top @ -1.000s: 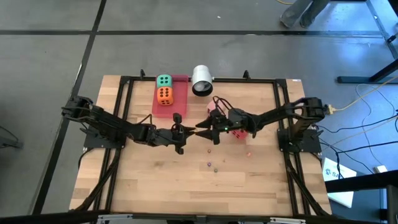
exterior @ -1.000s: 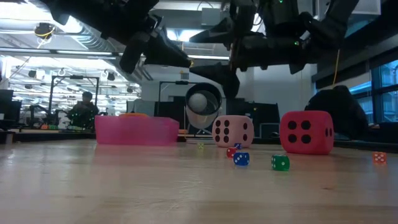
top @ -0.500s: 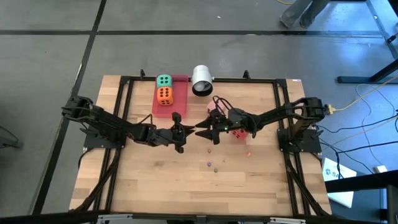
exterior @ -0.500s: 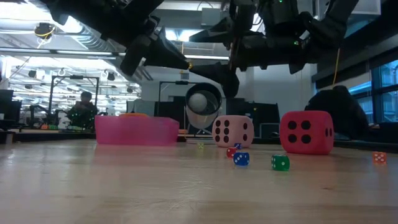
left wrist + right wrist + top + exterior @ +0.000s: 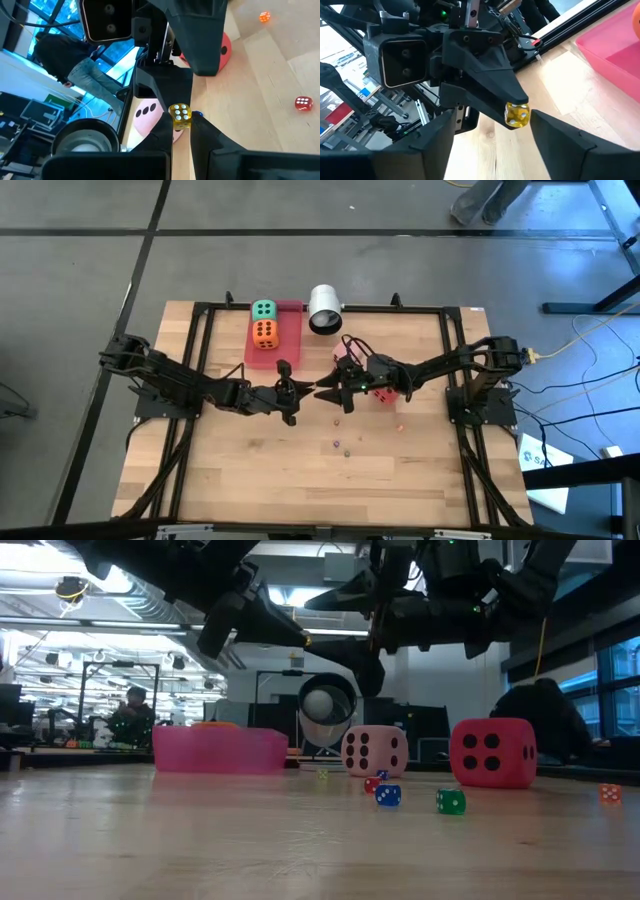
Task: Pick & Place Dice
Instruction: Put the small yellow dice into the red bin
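One camera hangs above, looking straight down on the whole worktop (image 5: 300, 470) and some surrounding floor. A second sits at worktop height, close to the wood, facing level across it into the room behind. Each wrist camera looks forward along its own arm, very near, straight at the other arm's pincer; both share the small yellow die (image 5: 180, 116) held between the two arms. The overhead and low views share the pink tray (image 5: 220, 750) and the large pink die (image 5: 374, 751).
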You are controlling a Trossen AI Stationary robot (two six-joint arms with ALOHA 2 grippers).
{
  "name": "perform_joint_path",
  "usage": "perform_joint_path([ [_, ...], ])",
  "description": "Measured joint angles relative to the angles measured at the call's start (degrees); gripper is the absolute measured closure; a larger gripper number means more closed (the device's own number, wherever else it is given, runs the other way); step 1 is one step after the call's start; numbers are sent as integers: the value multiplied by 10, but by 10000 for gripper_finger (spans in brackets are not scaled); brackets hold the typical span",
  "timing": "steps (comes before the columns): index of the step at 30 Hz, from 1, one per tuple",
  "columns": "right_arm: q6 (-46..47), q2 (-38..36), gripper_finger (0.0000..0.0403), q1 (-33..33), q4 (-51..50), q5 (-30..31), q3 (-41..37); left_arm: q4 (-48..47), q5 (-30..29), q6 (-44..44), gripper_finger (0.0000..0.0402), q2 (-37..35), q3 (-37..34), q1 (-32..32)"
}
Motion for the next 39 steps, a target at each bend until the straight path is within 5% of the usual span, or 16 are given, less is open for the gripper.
perform_joint_path([
  [27,-6,1,353,-1,-10,7,0,4,17,1,381,0,0,0],
  [39,-11,0,355,-3,-13,6,0,7,23,-16,341,0,0,0],
])
